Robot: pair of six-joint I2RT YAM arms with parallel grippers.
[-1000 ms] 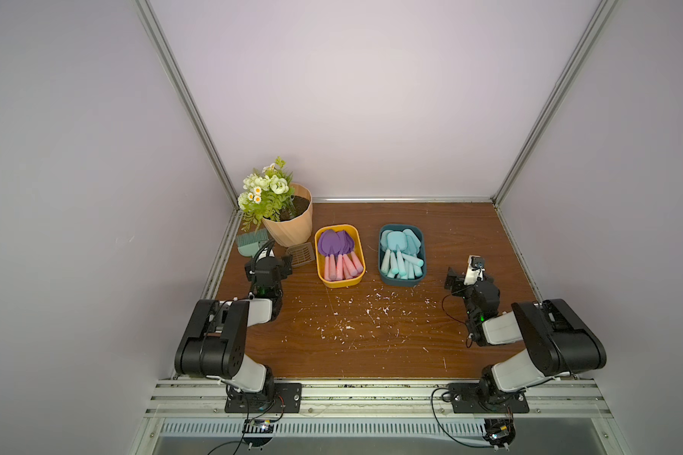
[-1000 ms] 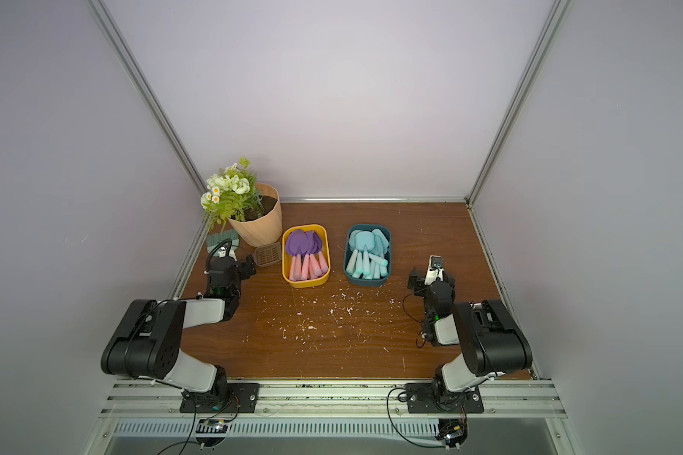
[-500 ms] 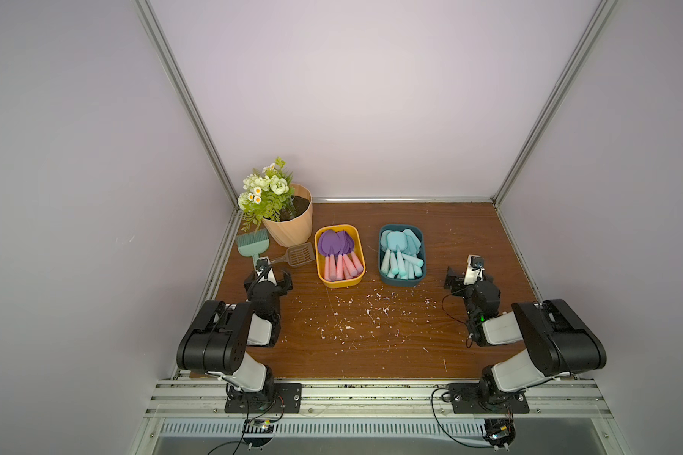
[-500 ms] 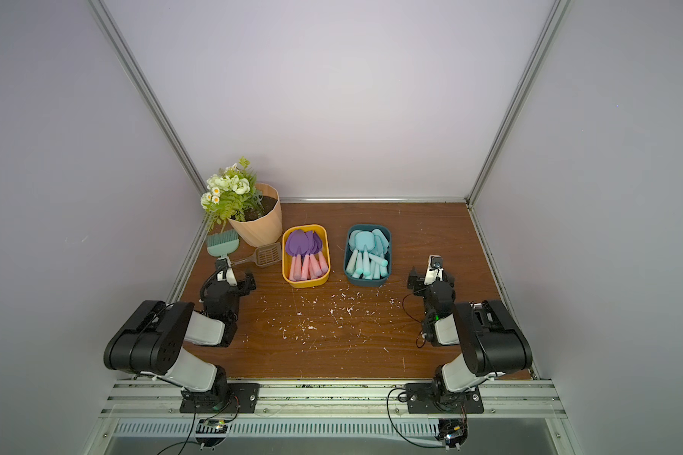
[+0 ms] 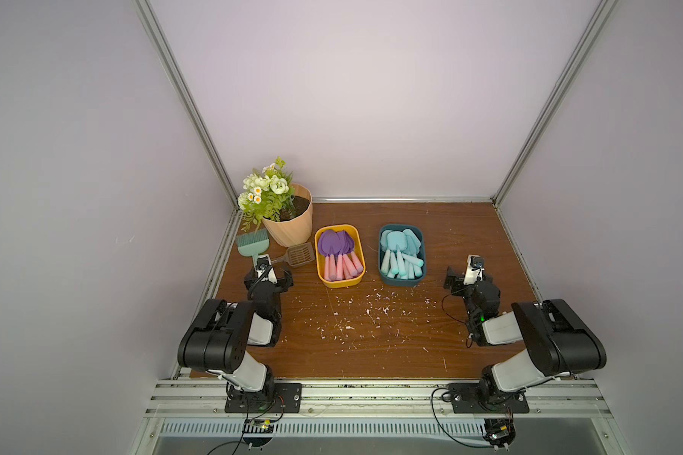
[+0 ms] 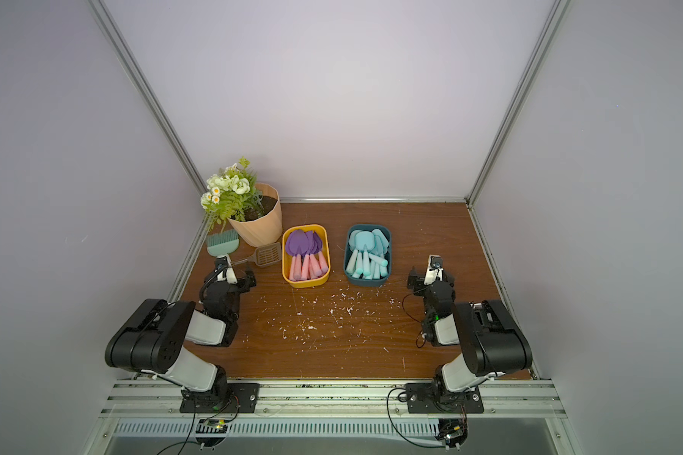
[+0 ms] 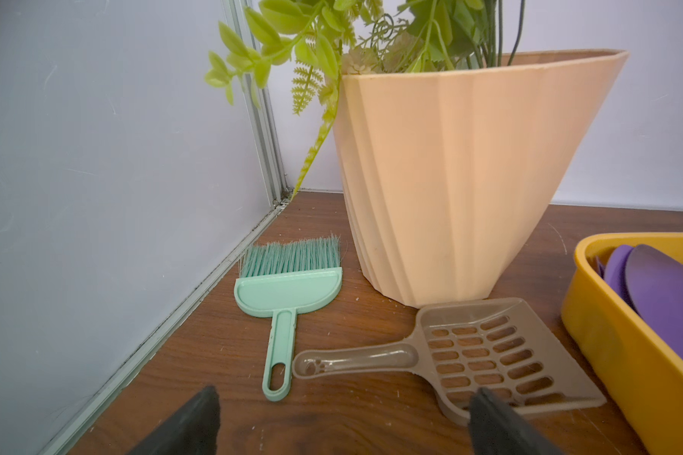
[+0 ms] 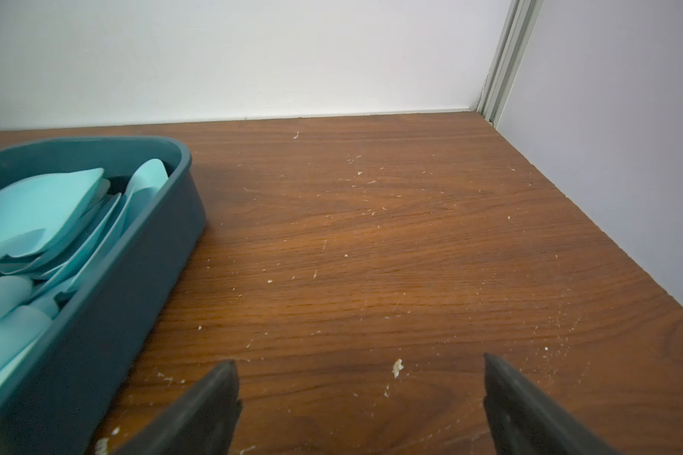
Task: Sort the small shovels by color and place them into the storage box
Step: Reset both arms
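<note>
Several small shovels with purple blades and pink handles [image 5: 334,246] lie in a yellow storage box [image 5: 340,283]. The all light-blue ones [image 5: 399,248] fill a teal box [image 5: 401,280] beside it. No shovel lies loose on the table in both top views. My left gripper [image 5: 269,276] rests low at the left, open and empty. In the left wrist view it [image 7: 344,398] faces a brush and a scoop, with the yellow box's wall [image 7: 616,346] to one side. Right of the teal box [image 8: 127,283], my right gripper [image 5: 468,277] [image 8: 359,361] stands open over bare wood.
A peach flower pot [image 5: 288,224] stands in the back left corner. A green hand brush [image 5: 253,244] and a brown slotted scoop [image 5: 298,254] lie just ahead of the left gripper. White crumbs [image 5: 355,315] are scattered mid-table. Walls close in left, right and behind.
My left gripper has drawn back toward the front edge, uncovering the green brush and brown scoop. The right gripper has hardly moved. Both stay open.
</note>
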